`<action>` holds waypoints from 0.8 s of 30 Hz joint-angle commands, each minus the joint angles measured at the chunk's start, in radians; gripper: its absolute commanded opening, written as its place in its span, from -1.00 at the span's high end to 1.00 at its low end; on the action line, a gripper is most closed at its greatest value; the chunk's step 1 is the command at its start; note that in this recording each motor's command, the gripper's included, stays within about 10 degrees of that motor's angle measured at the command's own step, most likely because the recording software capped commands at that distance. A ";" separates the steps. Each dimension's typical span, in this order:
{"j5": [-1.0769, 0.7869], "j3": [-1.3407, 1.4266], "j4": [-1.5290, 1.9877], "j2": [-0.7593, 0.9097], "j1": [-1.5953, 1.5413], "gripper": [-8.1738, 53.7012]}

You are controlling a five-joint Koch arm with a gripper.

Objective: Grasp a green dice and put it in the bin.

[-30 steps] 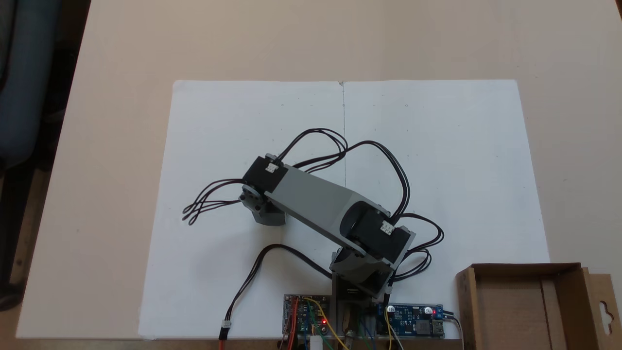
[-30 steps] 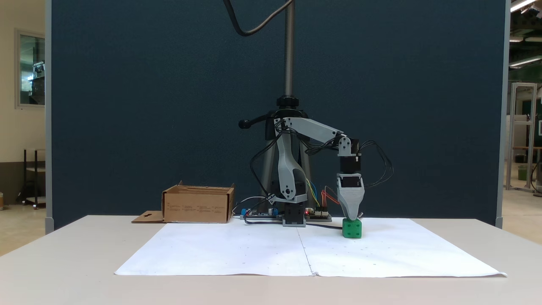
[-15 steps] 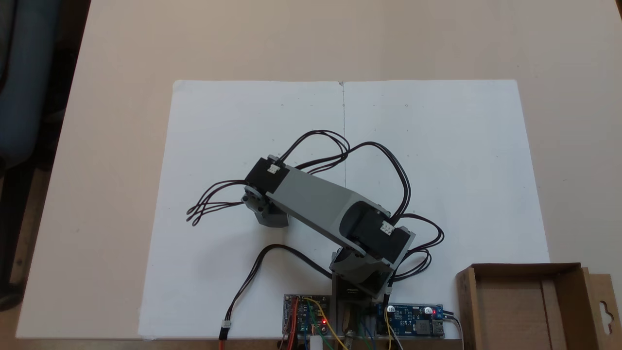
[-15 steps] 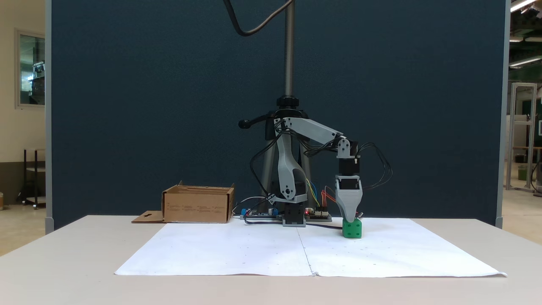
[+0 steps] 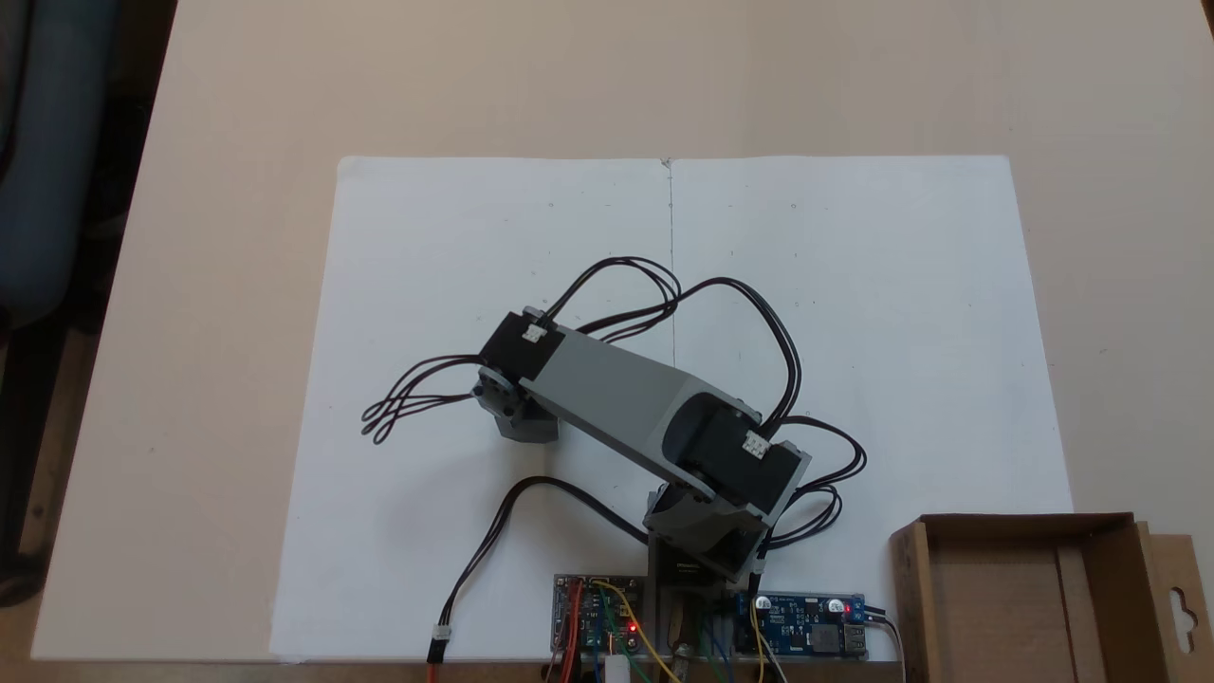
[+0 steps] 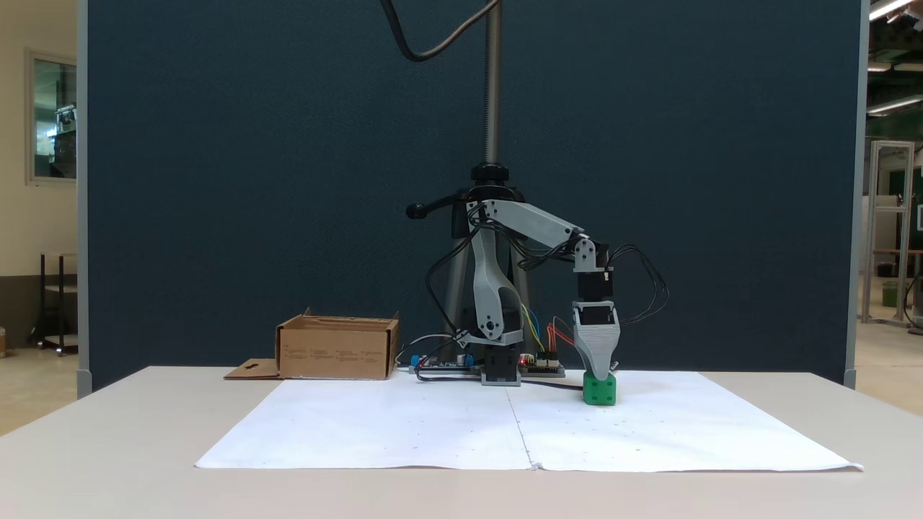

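The green dice (image 6: pixel 600 390) sits on the white paper (image 6: pixel 433 425), to the right of the arm's base in a fixed view. My gripper (image 6: pixel 600 374) points straight down, and its grey tip overlaps the top edge of the dice. From this side the jaws line up one behind the other, so their spread is unclear. Seen from above, the arm's wrist (image 5: pixel 517 417) covers the dice. The brown cardboard bin (image 5: pixel 909 588) stands at the bottom right corner and looks empty. In the other fixed view, the bin (image 6: pixel 337 351) is left of the base.
Black cables (image 5: pixel 417 398) loop out around the wrist and across the paper. Circuit boards (image 5: pixel 806 631) with lit LEDs lie beside the arm's base (image 5: pixel 702 569). A tripod pole (image 6: pixel 492 86) rises behind the arm. The bin's flap (image 5: pixel 1181 598) has a hang-hole.
The gripper has stayed about where it was, and its tip still overlaps the top of the dice. The dice and bin have not moved.
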 commanded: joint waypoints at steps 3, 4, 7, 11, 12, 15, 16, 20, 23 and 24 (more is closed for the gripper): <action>0.063 0.000 -0.020 0.037 -0.011 -0.63; 0.063 0.000 -0.020 0.037 -0.011 -0.63; 0.063 0.009 -0.020 0.037 -0.011 -0.63; 0.063 0.012 -0.021 0.038 -0.011 -0.63; 0.063 0.011 -0.031 0.038 -0.011 -0.63; 0.063 0.012 -0.043 0.037 -0.011 -0.63; 0.063 0.012 -0.044 0.037 -0.011 -0.63; 0.063 0.012 -0.049 0.028 -0.008 -0.63; 0.063 0.012 -0.057 0.018 -0.005 -0.63; 0.061 0.012 -0.063 0.012 -0.005 -0.63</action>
